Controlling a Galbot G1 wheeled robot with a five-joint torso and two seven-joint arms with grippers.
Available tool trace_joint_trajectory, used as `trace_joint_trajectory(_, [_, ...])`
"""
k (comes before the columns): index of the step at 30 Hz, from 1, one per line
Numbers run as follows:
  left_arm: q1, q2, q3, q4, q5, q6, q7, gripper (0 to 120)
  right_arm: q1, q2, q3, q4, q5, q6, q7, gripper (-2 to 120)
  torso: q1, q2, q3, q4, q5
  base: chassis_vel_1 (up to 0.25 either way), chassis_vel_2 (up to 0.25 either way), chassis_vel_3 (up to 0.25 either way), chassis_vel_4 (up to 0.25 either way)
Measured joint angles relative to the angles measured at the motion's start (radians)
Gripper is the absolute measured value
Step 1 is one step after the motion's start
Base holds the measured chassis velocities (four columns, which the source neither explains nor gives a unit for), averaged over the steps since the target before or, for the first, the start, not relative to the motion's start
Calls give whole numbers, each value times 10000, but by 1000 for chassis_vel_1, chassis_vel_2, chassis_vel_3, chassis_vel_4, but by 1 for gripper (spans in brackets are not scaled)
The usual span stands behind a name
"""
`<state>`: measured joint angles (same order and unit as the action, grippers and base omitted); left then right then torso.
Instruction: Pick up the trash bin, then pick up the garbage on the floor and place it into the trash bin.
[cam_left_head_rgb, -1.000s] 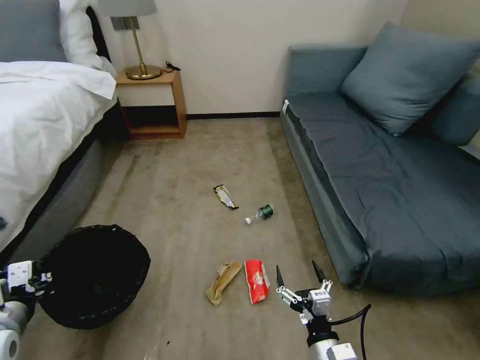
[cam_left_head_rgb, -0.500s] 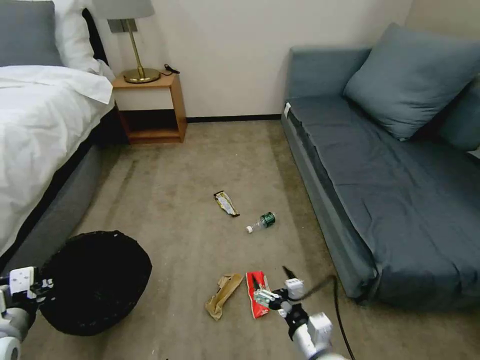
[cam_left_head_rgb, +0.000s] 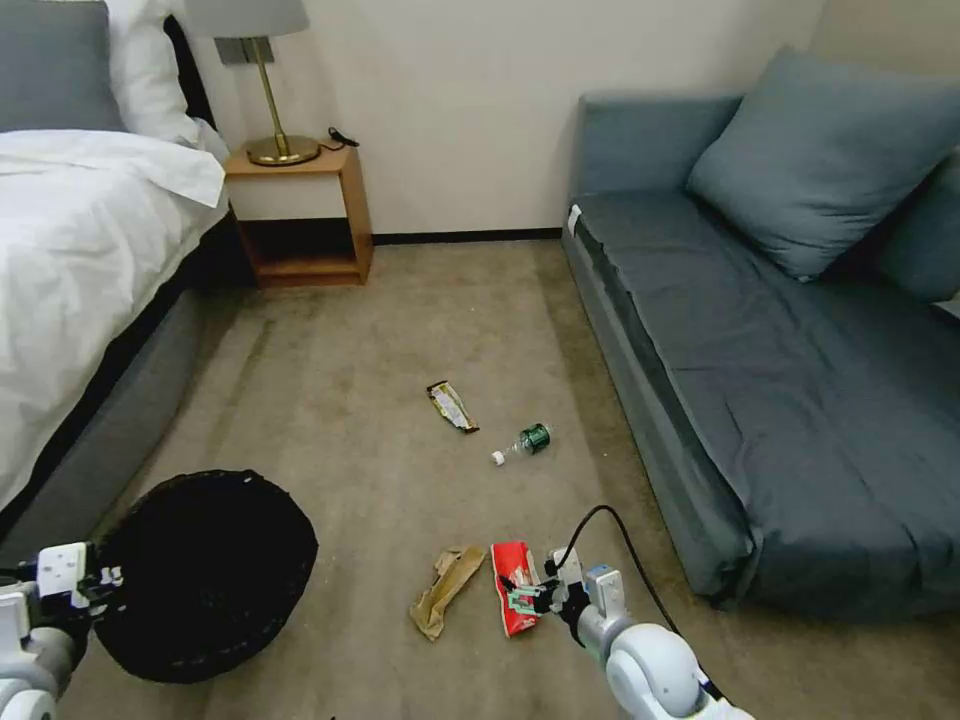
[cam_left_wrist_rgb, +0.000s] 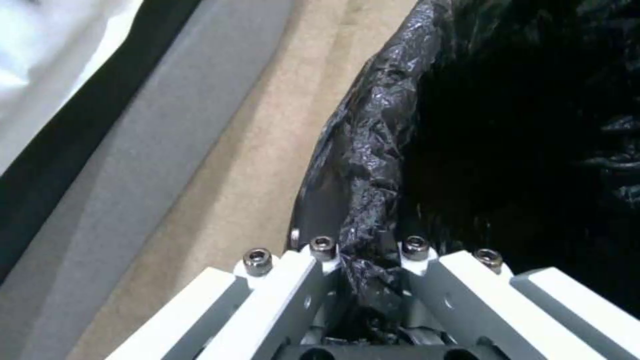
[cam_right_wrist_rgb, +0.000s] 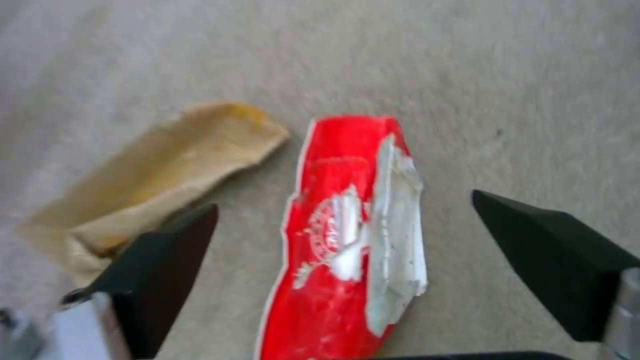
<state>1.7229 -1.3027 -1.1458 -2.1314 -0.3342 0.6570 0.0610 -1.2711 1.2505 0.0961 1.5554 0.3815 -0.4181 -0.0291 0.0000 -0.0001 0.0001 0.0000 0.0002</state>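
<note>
Litter lies on the floor (cam_left_head_rgb: 400, 330): the right hand (cam_right_wrist_rgb: 343, 240) hangs just above the red packet (cam_right_wrist_rgb: 347, 240), fingers (cam_right_wrist_rgb: 167, 255) spread to either side, the paper bag (cam_right_wrist_rgb: 153, 175) just beside. The left hand (cam_left_wrist_rgb: 367, 272) is clamped on the bin (cam_left_head_rgb: 205, 570) rim by the bed (cam_left_head_rgb: 80, 260).

We see the room evenly and softly lit, with no hard shadows on the floor (cam_left_head_rgb: 400, 330). The white bed sheet (cam_left_head_rgb: 90, 230) is bright, close to washed out. Inside the trash bin (cam_left_head_rgb: 205, 575) all detail is lost to black; in the left wrist view its crinkled liner (cam_left_wrist_rgb: 373, 145) catches small glints just beyond the left gripper's fingers (cam_left_wrist_rgb: 293, 280). In the right wrist view the picture is soft: the right gripper's dark fingers (cam_right_wrist_rgb: 167, 250) are blurred, and the red snack packet (cam_right_wrist_rgb: 340, 235) between them carries a pale sheen. The brown paper bag (cam_right_wrist_rgb: 153, 170) beside it is hazy.
</note>
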Motion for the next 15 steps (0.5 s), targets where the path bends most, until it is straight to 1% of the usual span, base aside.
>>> trace_joint_trajectory(1, [6, -6, -6, -23, 0, 1, 6, 3, 149, 28, -35, -218, 89, -54, -12, 93, 0, 0, 0, 0, 0, 0, 0, 0, 0])
trace_joint_trajectory(4, [76, -4, -154, -74, -33, 0, 18, 3, 431, 105, -158, -708, 306, -231, -123, 78, 0, 0, 0, -1, -1, 0, 0, 0, 0])
trace_joint_trajectory(5, [76, -4, -154, -74, -33, 0, 18, 3, 431, 105, -158, -708, 306, -231, -123, 78, 0, 0, 0, -1, -1, 0, 0, 0, 0])
trace_joint_trajectory(6, [98, -6, -174, -82, -41, 0, 18, 3, 466, 129, -190, -796, 293, -234, -127, 73, 0, 0, 0, 0, -1, 0, 0, 0, 0])
trace_joint_trajectory(7, [98, -6, -174, -82, -41, 0, 18, 3, 466, 129, -190, -796, 293, -234, -127, 73, 0, 0, 0, 0, -1, 0, 0, 0, 0])
trace_joint_trajectory(9, [120, -41, -183, -115, -51, 0, 22, 3, 517, 191, -224, -963, 258, -226, -126, 64, 0, 0, 0, 0, -2, 0, 0, 0, 0])
trace_joint_trajectory(11, [129, -94, -175, -123, -52, -8, 23, 3, 535, 265, -215, -1115, 65, -146, -107, 52, 0, 0, 0, 0, -3, 0, 0, 0, 0])
trace_joint_trajectory(12, [129, -94, -175, -123, -52, -8, 23, 3, 535, 265, -215, -1115, 65, -146, -107, 52, 0, 0, 0, 0, -3, 0, 0, 0, 0])
trace_joint_trajectory(15, [129, -105, -152, -131, -43, -13, 23, 3, 533, 329, -175, -1173, -93, -63, -77, 40, 1, 0, -1, 0, -3, 0, 0, 0, 0])
